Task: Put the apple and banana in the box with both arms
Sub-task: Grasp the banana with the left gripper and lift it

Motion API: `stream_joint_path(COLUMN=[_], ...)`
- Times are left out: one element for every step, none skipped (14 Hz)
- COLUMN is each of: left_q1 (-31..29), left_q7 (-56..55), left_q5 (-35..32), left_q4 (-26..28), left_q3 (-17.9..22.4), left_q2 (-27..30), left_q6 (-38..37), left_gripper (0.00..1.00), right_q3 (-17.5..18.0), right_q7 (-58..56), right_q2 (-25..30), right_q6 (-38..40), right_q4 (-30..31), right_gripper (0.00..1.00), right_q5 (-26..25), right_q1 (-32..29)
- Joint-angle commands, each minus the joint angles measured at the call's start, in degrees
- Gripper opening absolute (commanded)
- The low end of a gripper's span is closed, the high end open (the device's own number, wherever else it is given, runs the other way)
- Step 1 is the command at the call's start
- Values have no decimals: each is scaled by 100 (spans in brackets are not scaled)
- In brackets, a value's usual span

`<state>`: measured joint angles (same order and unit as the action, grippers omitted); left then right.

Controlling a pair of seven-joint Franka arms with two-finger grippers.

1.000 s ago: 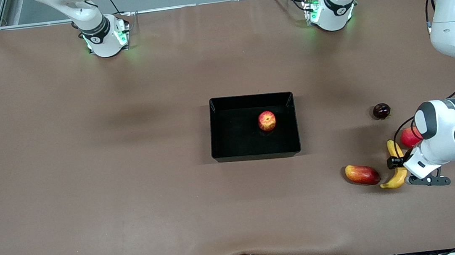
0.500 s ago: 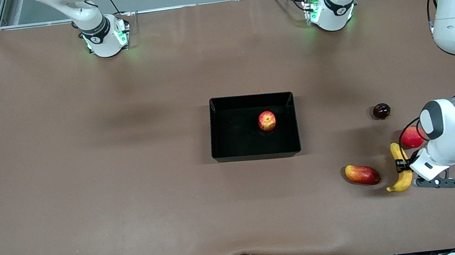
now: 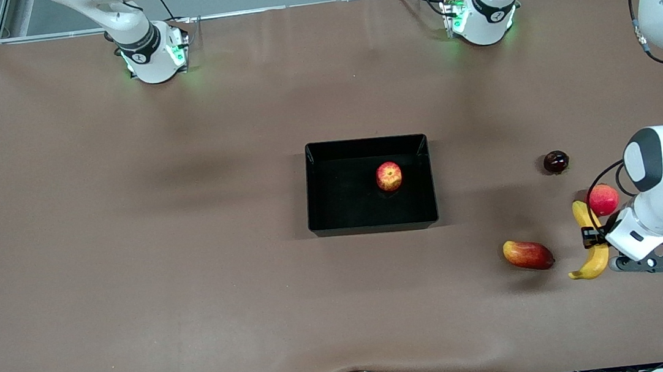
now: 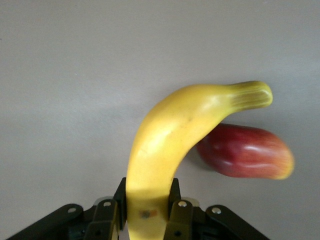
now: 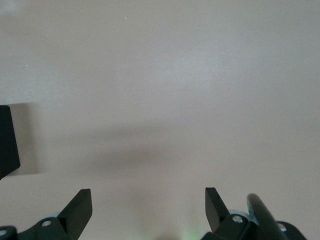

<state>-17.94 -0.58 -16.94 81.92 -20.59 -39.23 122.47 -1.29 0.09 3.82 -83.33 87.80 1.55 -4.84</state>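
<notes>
Since the earlier frames the left gripper (image 3: 591, 237) has drawn the banana (image 3: 591, 245) toward the left arm's end of the tabletop (image 3: 130, 262), away from the mango-like fruit (image 3: 528, 254); the jaws are now clamped on the banana's middle, and it appears just raised. Farther from the camera lie one pinkish-red round fruit (image 3: 603, 199), then one dark round fruit (image 3: 556, 162). One apple (image 3: 389, 176) already rests in the single black box (image 3: 373, 226): half the task is done, and the banana's transfer remains. The right gripper (image 5: 148, 202) waits aloft, at the left edge of the front view, jaws wide and empty.
</notes>
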Motion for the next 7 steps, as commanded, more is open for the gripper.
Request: stream_joint_path(left_q1=[-8,-8,-8,-8,1,18,88], left_q7=[-660,-897,-1169,-1468,-1714,-2004,-2407], left_q5=[-47,-47,-38,-55,-55,-55,-55], left_q4=[113,122,122,113,113,122,131], left_q3=[-400,-550,-708,-884,-990,-1165,-1349], left_q2=[363,433,460,512,530,531,522], left_q6=[-415,-503,-574,-644,-671,-697,-741], left_gripper=[0,0,0,0,0,0,0], right_q3=[85,85,85,85,85,85,85], right_q7=[-70,-70,-70,-70,-70,-70,-70], right_q2=[-22,-22,-22,-22,-22,-22,-22], right_q6=[54,36,28,10,-8,-8,-16], right_q4=[-61,-61,-61,-61,-70,-70,-70], right_gripper=[100,100,100,100,100,100,100], right_q5=[3,3,3,3,3,3,12], right_q1=[-123,-123,-114,-105,-105,-105,-97])
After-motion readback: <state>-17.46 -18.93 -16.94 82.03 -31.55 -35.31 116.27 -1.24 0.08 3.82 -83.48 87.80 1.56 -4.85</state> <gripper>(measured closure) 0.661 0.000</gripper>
